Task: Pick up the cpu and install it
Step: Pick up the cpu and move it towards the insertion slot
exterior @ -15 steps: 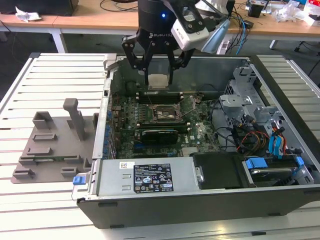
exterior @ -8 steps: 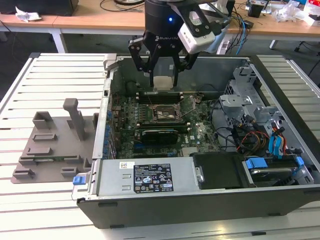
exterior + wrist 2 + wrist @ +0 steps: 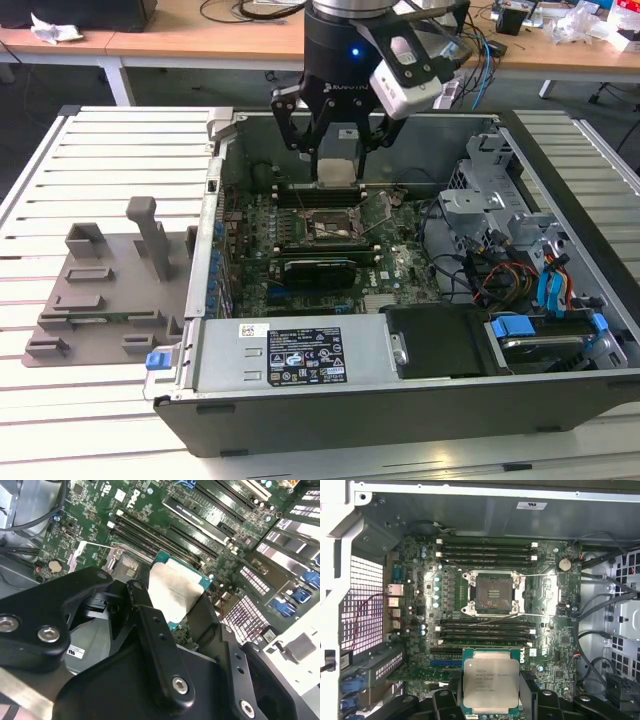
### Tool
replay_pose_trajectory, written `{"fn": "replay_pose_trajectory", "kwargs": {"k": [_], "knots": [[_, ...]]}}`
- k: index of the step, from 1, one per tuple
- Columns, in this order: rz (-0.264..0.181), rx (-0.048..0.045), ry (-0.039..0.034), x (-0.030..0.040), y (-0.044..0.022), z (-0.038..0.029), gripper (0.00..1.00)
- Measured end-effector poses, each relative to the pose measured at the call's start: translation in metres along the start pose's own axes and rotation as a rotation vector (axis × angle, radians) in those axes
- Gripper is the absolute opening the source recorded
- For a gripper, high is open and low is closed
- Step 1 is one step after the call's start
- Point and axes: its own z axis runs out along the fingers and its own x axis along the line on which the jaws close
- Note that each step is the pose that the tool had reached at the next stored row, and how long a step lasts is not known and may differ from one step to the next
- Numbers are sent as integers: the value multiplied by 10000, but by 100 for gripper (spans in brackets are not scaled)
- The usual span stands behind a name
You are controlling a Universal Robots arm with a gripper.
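My end effector [image 3: 338,158] is clamped on the cpu [image 3: 491,687], holding it flat above the motherboard [image 3: 555,630]. The open socket [image 3: 493,594] sits below, seemingly offset from the chip. My worry is misalignment: lowering skewed or tilted could crush the socket's contacts or snag its metal frame.

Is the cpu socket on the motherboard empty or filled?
Empty: the socket shows bare, and the gripper holds the cpu apart from it.
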Motion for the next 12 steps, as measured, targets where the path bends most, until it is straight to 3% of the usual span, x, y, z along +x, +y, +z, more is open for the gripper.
{"fn": "replay_pose_trajectory", "kwargs": {"k": [6, 12], "knots": [[-1, -1, 14, -104, 24, 106, 55], [-2, -5, 14, -176, 158, 141, 55]]}}
